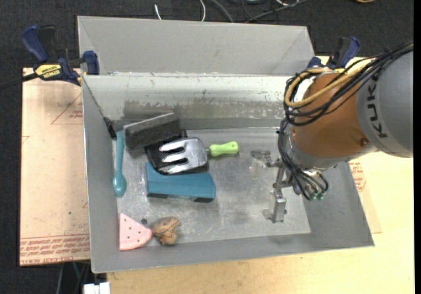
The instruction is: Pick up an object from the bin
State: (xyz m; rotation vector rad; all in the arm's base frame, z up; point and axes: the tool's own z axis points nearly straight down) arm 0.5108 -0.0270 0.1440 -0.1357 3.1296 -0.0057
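My gripper (268, 187) hangs over bare bin floor in the right half of the bin, open, with nothing between its fingers. One fingertip (279, 211) points toward the front wall, and the other (258, 161) lies farther back. The nearest thing is a metal fork-shaped tool (177, 154) with a green handle (223, 149), lying to the gripper's left just behind a blue rectangular block (181, 187). There is a gap of bare floor between the gripper and both of them.
A dark grey block (151, 131) leans at the back left. A teal spoon (119, 162) lies along the left wall. A pink wedge (131, 234) and a brown nut-like lump (166, 230) sit at the front left corner. The arm with its orange cover overhangs the right wall.
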